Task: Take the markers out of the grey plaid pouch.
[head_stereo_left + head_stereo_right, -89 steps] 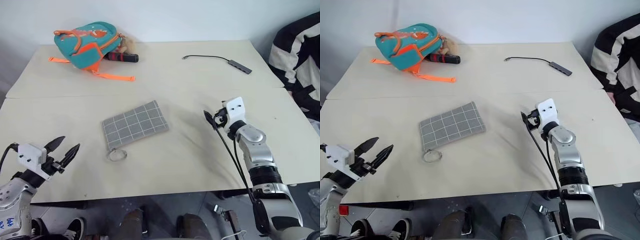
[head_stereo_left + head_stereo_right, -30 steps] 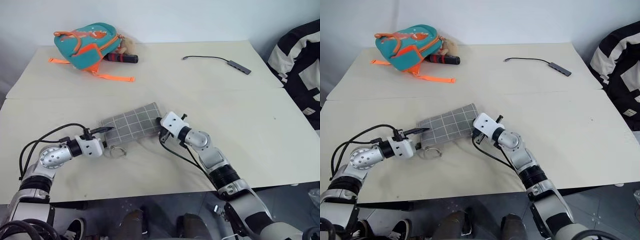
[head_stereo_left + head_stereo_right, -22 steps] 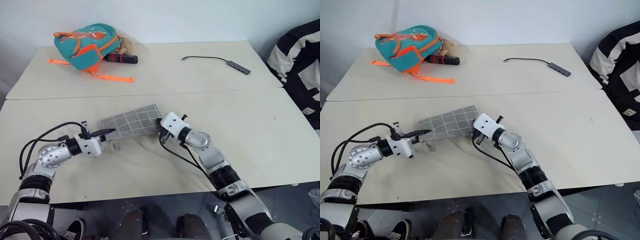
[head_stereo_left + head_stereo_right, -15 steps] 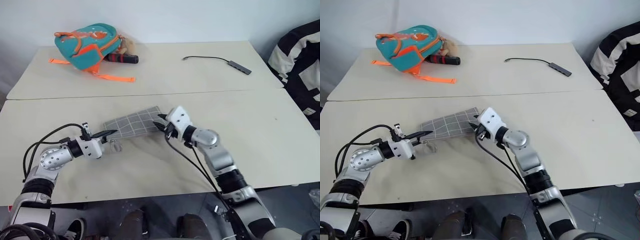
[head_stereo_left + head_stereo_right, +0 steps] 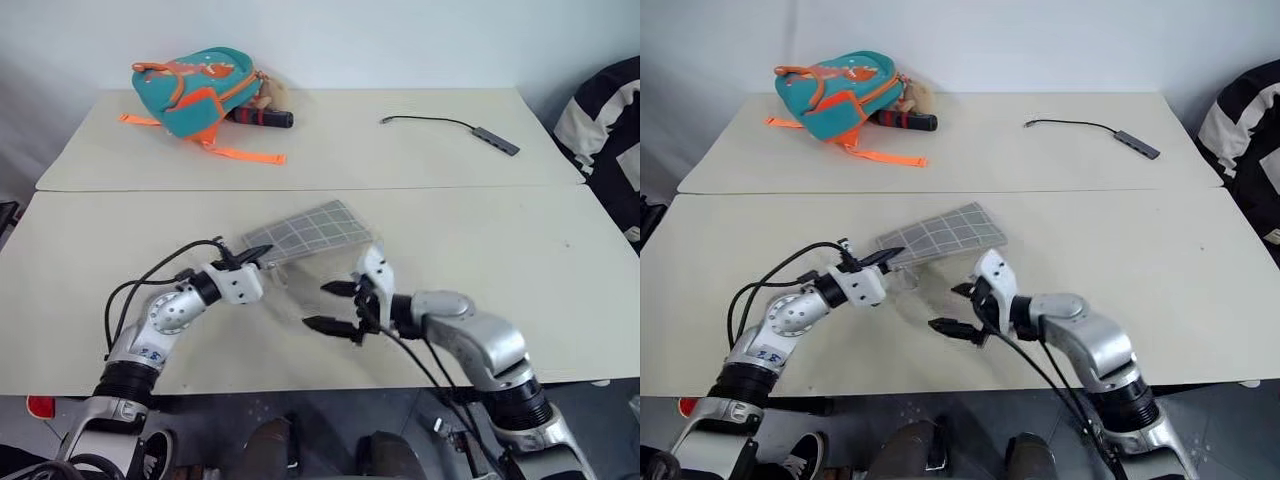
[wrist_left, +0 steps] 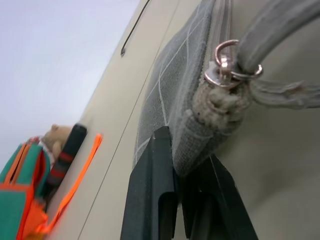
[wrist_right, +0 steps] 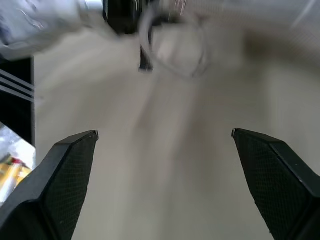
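One pouch [image 5: 305,232] hangs pinched at its corner by the left gripper [image 5: 254,257], while the right gripper [image 5: 333,306] is spread wide, empty, above the table [image 5: 560,260].

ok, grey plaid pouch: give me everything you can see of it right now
The grey plaid pouch is a flat rectangle of grey fabric with white grid lines. A metal clasp sits at its near corner, with a grey loop through it. The left gripper is shut on that corner, lifting it, so the pouch slopes, far end towards the table. The right gripper is open, just in front, not touching. Whether it is open, and the markers, cannot be seen.
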